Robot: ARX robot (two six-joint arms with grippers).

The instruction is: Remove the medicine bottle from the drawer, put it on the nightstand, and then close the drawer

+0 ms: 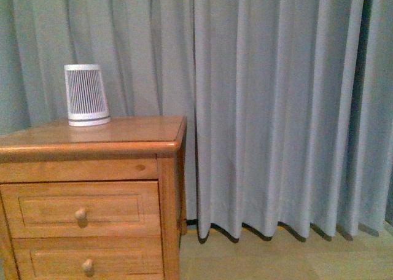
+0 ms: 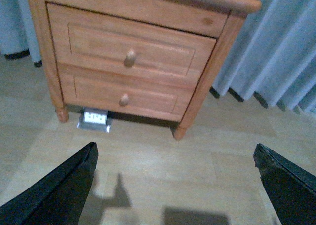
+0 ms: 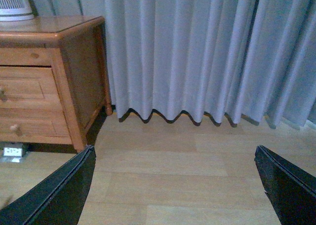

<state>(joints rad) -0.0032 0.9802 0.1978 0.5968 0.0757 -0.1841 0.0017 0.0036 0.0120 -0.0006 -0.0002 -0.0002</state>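
Pale grey-blue curtain (image 1: 276, 108) hangs in deep vertical folds and fills backdrop, top of view down to floor. Scalloped hem sits just above boards, dark gap beneath. Floor (image 1: 282, 258): light wood-look planks, faint sheen. Orange-brown nightstand (image 1: 92, 146) stands at left, just before curtain. Metal floor socket (image 2: 95, 119) set into planks beneath its front edge. Light soft, even.

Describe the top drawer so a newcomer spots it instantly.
By the grey curtain stands an orange-brown nightstand with a white ribbed cylinder on top. Its front has two shut, panelled drawers, each with one round knob. The top drawer is the higher one, above its twin, the bottom drawer.
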